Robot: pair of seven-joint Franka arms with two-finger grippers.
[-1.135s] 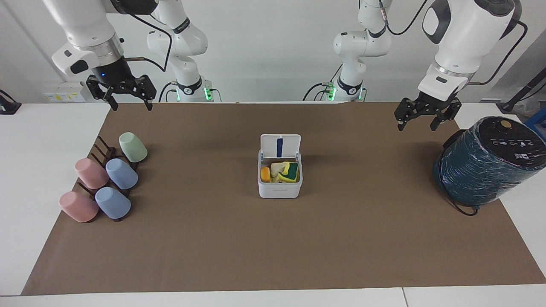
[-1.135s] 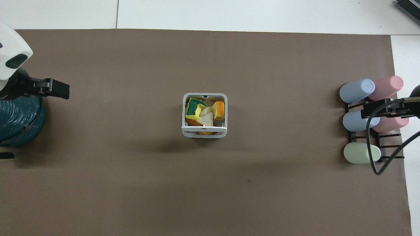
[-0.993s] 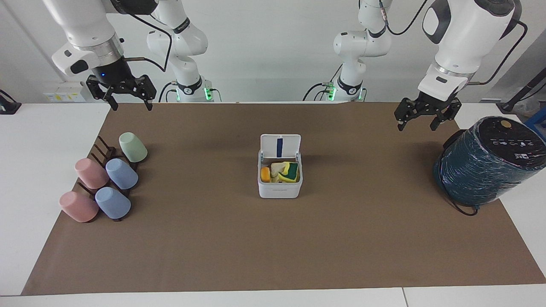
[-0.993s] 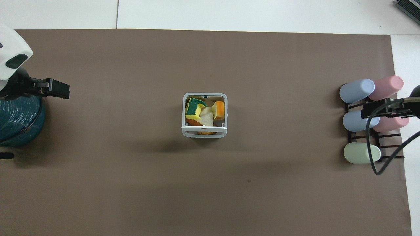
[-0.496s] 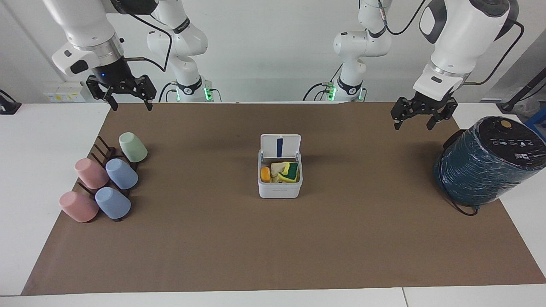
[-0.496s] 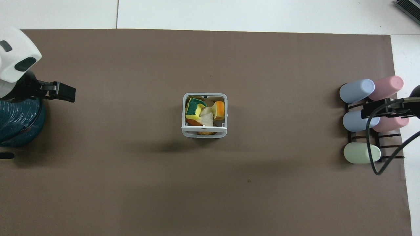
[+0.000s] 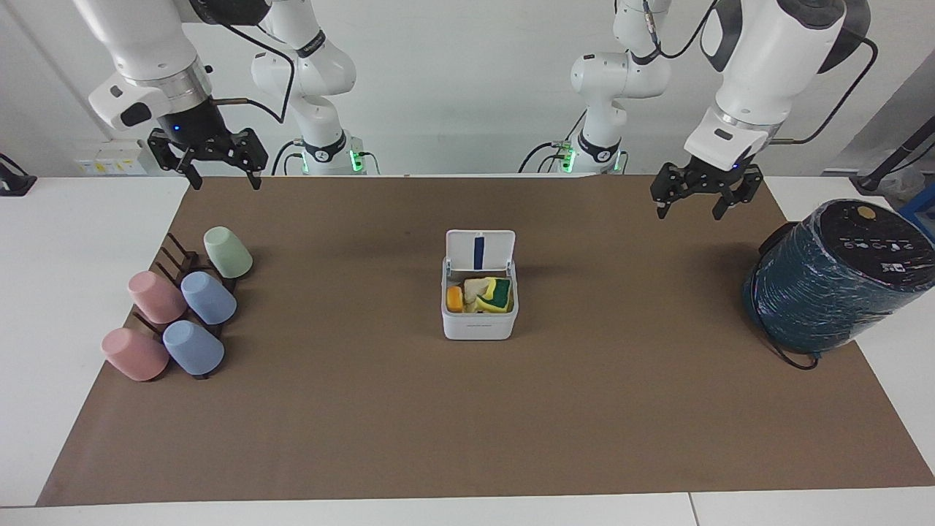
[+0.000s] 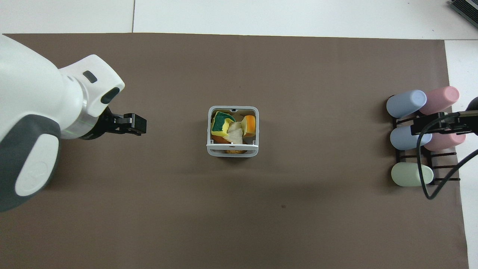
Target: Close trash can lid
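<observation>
The left gripper [image 7: 692,200], fingers spread, hung above bare mat; clipping the upright lid [image 7: 480,250] could shove the trash can [image 7: 479,321] sideways.

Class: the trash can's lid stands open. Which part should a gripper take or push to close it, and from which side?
The lid stands upright on the hinge at the robots' side of the trash can. Probably best: take its free top edge from above and swing it away from the robots, down onto the rim.
</observation>
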